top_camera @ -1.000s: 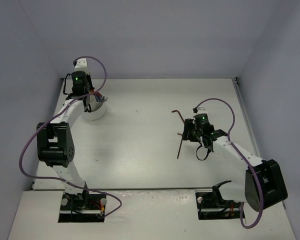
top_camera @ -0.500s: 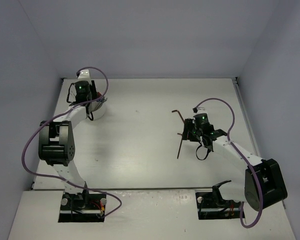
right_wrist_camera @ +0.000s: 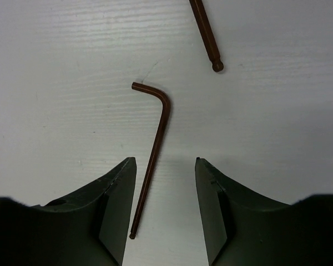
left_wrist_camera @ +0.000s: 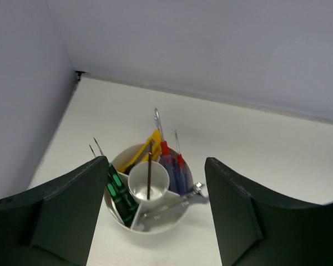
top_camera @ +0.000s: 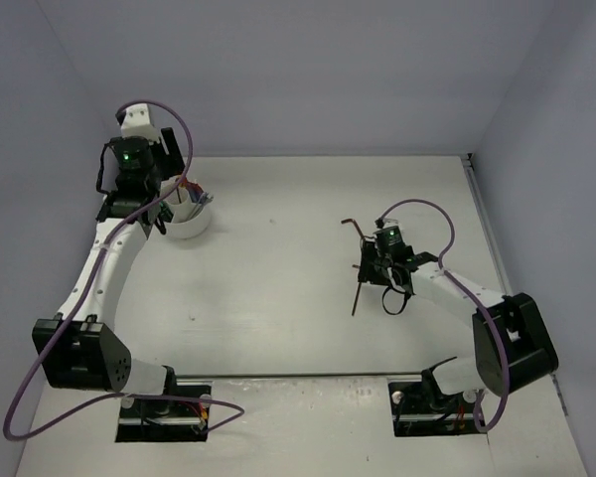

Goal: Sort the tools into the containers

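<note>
straddling the hex key (right_wrist_camera: 153, 160) with my right jaws spread; it looks light, stiff, slippery, so i'd pinch mid-shank.

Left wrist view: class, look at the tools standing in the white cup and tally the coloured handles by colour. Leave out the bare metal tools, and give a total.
green-black handles: 2
blue handles: 2
yellow handle: 1
Total: 5
</note>
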### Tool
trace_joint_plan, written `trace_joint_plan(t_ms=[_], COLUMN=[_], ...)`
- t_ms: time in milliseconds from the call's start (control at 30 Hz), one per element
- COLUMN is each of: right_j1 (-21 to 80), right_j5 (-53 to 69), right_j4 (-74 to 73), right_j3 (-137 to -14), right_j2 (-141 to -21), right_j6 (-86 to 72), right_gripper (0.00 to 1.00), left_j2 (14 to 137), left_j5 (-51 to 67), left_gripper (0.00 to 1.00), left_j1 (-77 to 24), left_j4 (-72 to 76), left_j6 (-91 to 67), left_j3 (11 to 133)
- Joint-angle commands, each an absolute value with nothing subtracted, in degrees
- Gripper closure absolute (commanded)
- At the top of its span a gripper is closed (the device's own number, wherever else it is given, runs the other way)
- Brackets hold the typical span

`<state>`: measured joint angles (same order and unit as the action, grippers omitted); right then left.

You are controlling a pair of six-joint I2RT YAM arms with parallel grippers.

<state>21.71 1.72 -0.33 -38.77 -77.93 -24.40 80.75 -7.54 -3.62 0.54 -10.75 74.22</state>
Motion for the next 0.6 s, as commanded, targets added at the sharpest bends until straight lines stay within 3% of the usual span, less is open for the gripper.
trace_joint_plan(t_ms=[0,300,567], right_j1=[25.8,30.2,32.6], right_j5=[-1.8,-8.0,-7.3], right_j4=[-2.6,-11.2,-15.5], right_j3=[-43.2,-47.4,-48.0], right_j2=[-82.2,-88.9,-92.1], right_j6=[-27.8,-32.0,-35.2], right_gripper=[0.57,0.66,0.74], left_j2=[77.6,63.8,60.4], left_j5=[-2.8,4.0,6.5], left_gripper=[0.33,0.33,0.33], left_j1=[-6.1,-8.5,-8.5], left_j4=[-21.0,-25.0,-25.5], left_j6=[-15.8,-18.6,-18.6], left_j3=[81.1,69.5,62.1])
